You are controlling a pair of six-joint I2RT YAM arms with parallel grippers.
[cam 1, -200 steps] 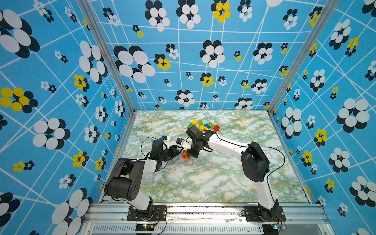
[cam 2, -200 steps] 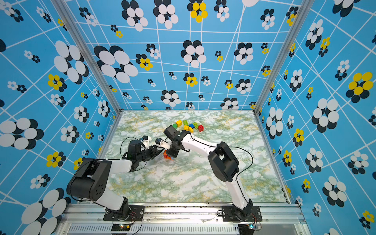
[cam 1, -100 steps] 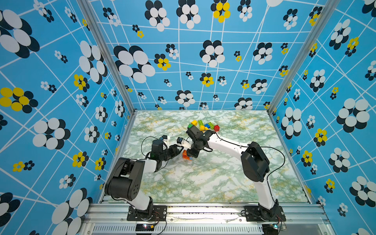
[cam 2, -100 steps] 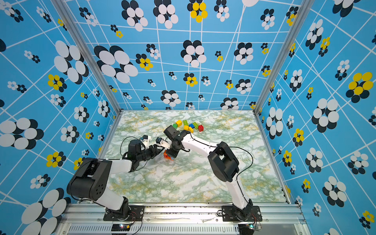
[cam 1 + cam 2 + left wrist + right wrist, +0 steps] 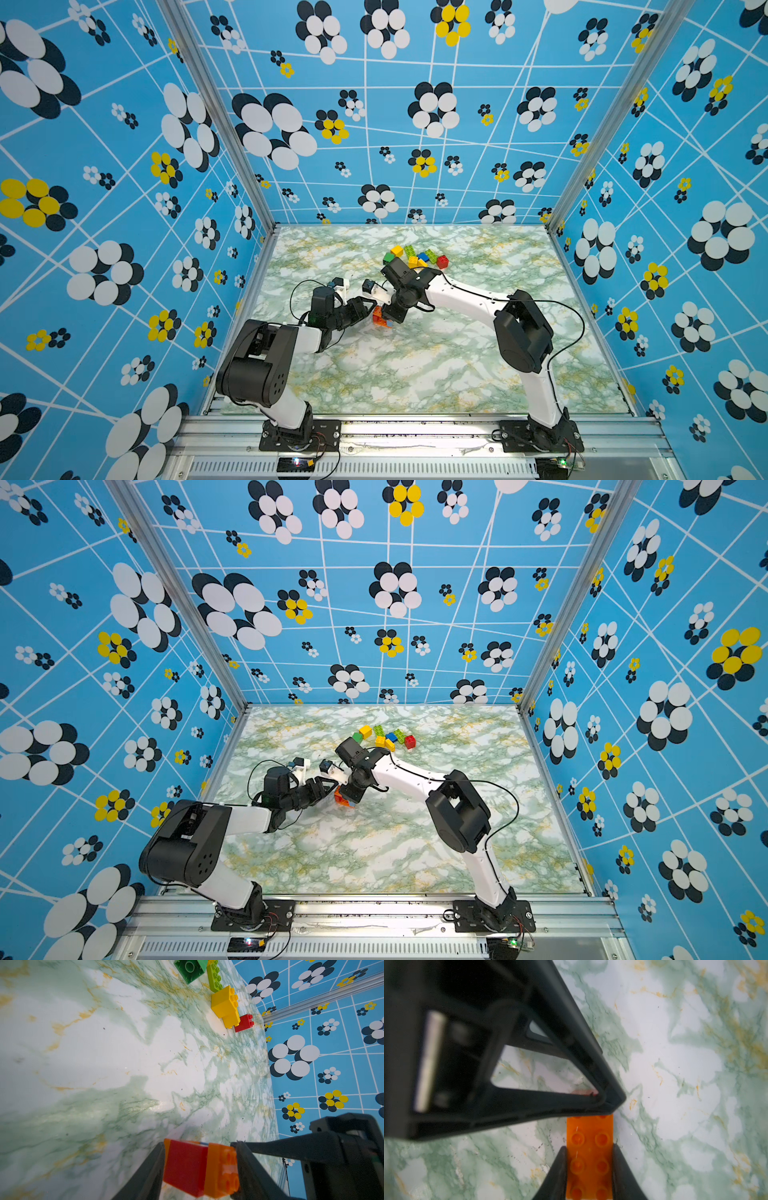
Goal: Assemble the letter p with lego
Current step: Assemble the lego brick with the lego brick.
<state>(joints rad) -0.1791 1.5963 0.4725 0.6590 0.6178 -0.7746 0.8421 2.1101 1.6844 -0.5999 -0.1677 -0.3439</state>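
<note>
Mid-table: left gripper (image 5: pixel 199 1169) clamps red brick (image 5: pixel 185 1169) with orange brick (image 5: pixel 221 1172); right gripper (image 5: pixel 588 1169) pinches that orange brick. Loose bricks (image 5: pixel 415 257) beyond.

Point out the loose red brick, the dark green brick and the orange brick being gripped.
red brick (image 5: pixel 442 262), top view, its studded top.
dark green brick (image 5: pixel 190 969), left wrist view, its hollow underside.
orange brick (image 5: pixel 589 1147), right wrist view, its studded face.

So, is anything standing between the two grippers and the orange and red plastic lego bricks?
Nothing visible: the left gripper already clamps the red and orange brick stack, and the right gripper clamps the oblong orange brick.
</note>
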